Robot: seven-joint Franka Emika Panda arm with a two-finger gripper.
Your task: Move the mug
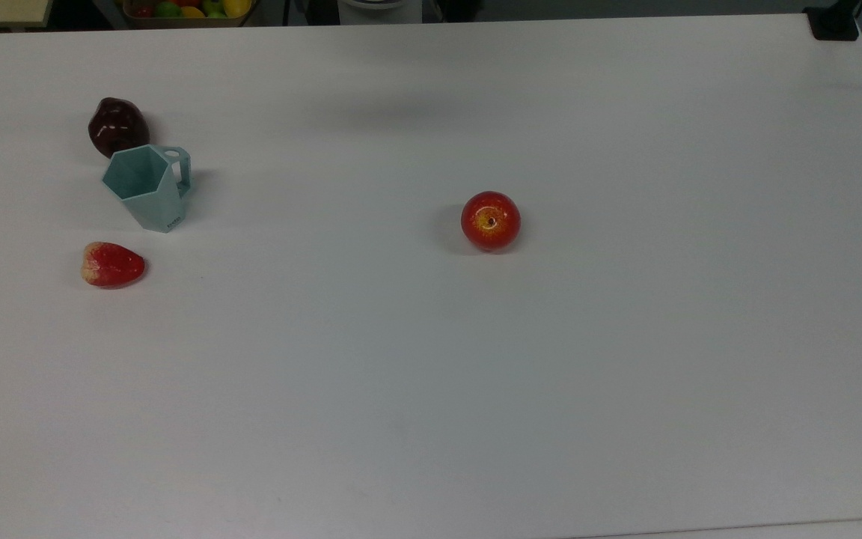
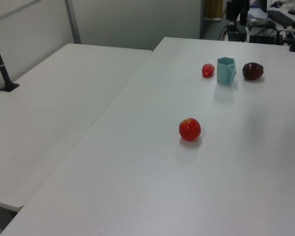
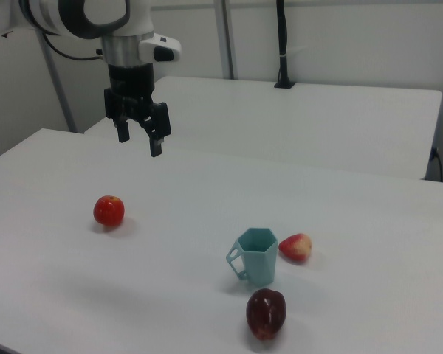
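Three fruits share the white table [image 1: 625,374] with the mug [image 1: 148,187], and the gripper [image 3: 139,140] hangs high above the surface in the right view, its two fingers [image 3: 156,133] spread wide with nothing between them. The mug stands upright well away from the fingertips, far below them and off toward the right view's lower right, wedged between a dark red apple [image 3: 266,313] and a strawberry-like fruit [image 3: 296,247], both just beside it. A bright red apple [image 3: 108,211] lies much nearer under the fingers, so the approach should pass over it. My judgement: descend straight onto the mug, straddle one flat wall, avoid nudging either neighbour, and close gently since thin plastic may flex.
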